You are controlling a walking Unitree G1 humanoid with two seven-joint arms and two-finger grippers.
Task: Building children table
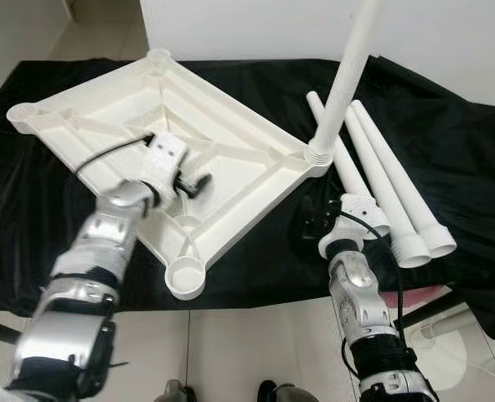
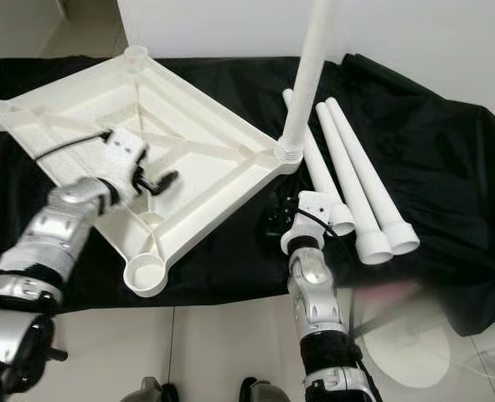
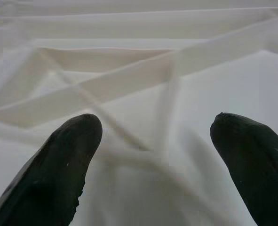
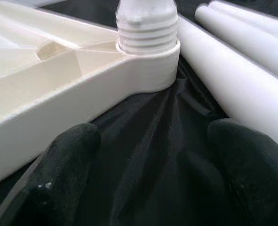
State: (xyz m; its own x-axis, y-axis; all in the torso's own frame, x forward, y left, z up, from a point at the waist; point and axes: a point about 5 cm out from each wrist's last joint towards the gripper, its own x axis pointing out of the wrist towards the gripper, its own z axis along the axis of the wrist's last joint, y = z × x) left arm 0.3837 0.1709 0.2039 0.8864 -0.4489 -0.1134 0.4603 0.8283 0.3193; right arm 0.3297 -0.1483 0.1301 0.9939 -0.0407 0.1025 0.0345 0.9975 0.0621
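Note:
A white plastic table top [image 1: 230, 134] lies upside down on the black cloth, ribs and corner sockets facing up. One white leg [image 1: 348, 75] stands upright in its right corner socket, its threaded end [image 4: 146, 23] partly showing above the socket rim. Three loose white legs [image 1: 389, 184] lie side by side on the cloth to the right. My left gripper [image 1: 198, 186] hovers open over the ribbed underside [image 3: 143, 80], holding nothing. My right gripper [image 1: 314, 219] is open low over the cloth, just in front of the corner with the standing leg.
The black cloth [image 1: 448, 151] covers the whole work surface and hangs over its front edge. An empty corner socket [image 1: 185, 276] points toward me. A white wall stands behind. A white round base [image 2: 406, 352] sits on the tiled floor at lower right.

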